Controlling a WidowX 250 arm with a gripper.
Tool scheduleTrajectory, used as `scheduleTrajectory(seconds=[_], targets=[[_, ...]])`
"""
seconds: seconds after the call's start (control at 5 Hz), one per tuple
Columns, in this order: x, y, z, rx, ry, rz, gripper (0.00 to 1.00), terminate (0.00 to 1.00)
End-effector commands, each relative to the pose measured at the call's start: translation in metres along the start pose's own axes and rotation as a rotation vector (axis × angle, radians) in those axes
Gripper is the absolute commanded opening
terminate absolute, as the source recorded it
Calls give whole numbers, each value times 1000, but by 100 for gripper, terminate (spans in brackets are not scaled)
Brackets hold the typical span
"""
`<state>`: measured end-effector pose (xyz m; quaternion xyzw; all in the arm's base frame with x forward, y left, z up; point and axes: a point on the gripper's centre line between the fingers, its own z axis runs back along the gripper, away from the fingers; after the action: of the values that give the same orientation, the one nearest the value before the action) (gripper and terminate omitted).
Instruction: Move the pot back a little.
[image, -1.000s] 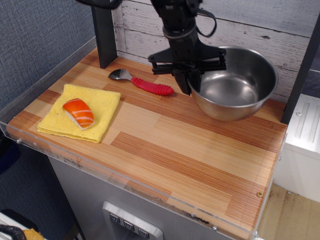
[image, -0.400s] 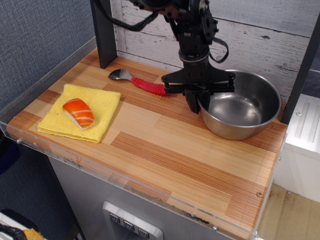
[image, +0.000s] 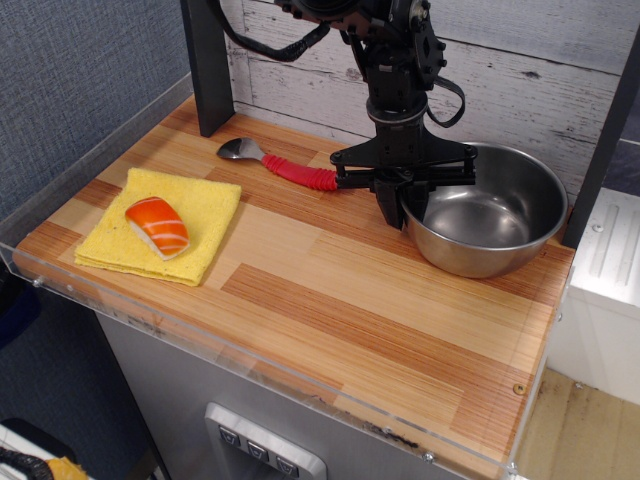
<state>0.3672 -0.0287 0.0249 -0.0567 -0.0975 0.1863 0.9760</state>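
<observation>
The pot (image: 492, 222), a wide shiny steel bowl with a rolled rim, sits on the wooden table (image: 370, 320) at the back right, close to the plank wall. My gripper (image: 403, 207) hangs straight down over the pot's left rim. One finger is outside the wall and one inside, and they are closed on the rim. The pot looks level on the table.
A spoon with a red handle (image: 296, 170) lies just left of the gripper. A yellow cloth (image: 205, 215) with a piece of salmon sushi (image: 157, 226) on it lies at the left. A dark post (image: 207, 70) stands at the back left and another (image: 608, 130) at the right of the pot.
The pot was tilted and raised in the gripper a second ago. It has moved right and down and now sits level on the table, with the gripper still on its left rim.
</observation>
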Motion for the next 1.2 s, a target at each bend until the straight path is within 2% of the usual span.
scheduleTrajectory(seconds=[0.0, 0.4, 0.8, 1.0], targets=[[5, -2, 22, -15, -49, -25, 100, 0], [7, -4, 34, -32, -62, -38, 100, 0], [15, -17, 79, -120, -109, -56, 100, 0], [12, -11, 102, -133, -131, -46, 100, 0]])
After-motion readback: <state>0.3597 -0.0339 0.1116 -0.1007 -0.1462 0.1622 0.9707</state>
